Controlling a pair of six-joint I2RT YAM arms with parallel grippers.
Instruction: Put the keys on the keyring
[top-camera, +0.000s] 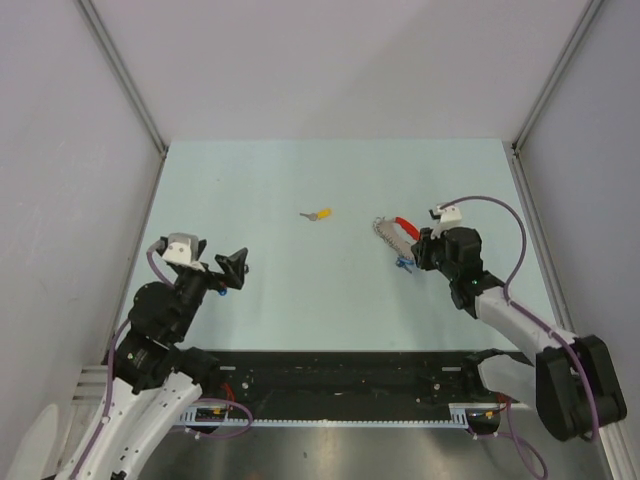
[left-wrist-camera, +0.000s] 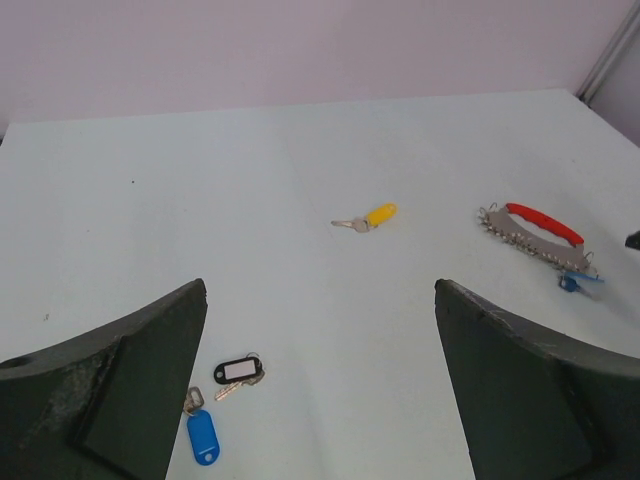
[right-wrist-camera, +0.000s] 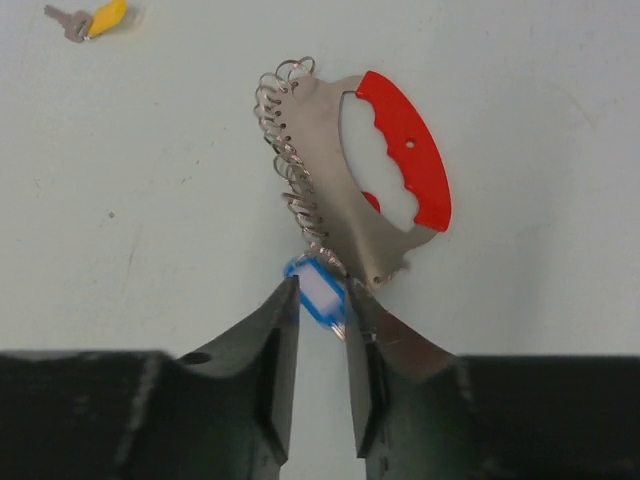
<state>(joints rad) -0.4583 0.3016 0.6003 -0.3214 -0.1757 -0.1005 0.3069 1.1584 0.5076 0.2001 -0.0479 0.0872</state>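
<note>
Right wrist view: my right claw (right-wrist-camera: 320, 300) is opening above a tiny blue-capped silver key (right-wrist-camera: 318, 292).
Keyring (right-wrist-camera: 322, 170): silvery ring-edged metal plate with curved red grip, flat on the table (right-wrist-camera: 150, 200), dead ahead touching the key, long axis running away from me.
Left claw (left-wrist-camera: 325, 385): spread, well apart.
Hidden: the key's blade.

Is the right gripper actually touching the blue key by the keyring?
Not touching. In the right wrist view the fingers of the right gripper are opening above the blue key, beside the keyring.
</note>
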